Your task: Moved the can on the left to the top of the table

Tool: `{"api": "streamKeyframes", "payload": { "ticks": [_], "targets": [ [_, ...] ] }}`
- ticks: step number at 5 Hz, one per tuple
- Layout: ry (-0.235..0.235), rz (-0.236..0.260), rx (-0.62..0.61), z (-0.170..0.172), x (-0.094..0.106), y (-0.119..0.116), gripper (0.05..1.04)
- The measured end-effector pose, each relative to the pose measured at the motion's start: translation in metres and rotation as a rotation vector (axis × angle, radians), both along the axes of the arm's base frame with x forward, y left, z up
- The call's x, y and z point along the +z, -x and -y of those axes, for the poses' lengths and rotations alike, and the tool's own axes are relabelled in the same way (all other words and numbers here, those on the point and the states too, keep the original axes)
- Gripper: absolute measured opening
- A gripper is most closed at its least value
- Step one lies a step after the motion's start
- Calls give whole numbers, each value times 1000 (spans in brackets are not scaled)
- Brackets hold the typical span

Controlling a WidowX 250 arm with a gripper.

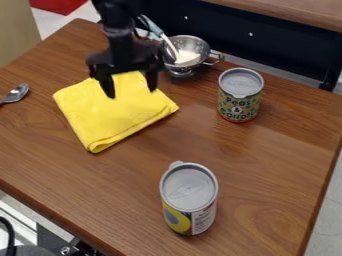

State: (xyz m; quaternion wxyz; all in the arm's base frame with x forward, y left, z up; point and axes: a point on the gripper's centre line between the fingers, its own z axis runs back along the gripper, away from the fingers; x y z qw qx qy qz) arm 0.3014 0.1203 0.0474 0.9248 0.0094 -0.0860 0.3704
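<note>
Can nearest the view stands upright on the worktop, lid up; it sits further left than the other, so it is probably the one meant. Beyond it lie a folded yellow cloth and, off to the left, the bowl of a metal spoon. The second can stands upright on the right. Over the cloth's far part hang the fingers, spread apart with nothing between them. Past them is a metal colander with a blue-handled utensil leaning in it.

The step in hand looks like the approach, with the grasp not yet made. Next, the open fingers should cross to the near can, straddle it squarely, close, then carry it to the far side, clear of the colander.
</note>
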Motion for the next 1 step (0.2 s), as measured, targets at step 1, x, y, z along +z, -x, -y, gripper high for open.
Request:
{"api": "streamKeyframes", "payload": {
  "ticks": [1],
  "targets": [
    [25,6,70,-24,9,-3,999]
  ]
}}
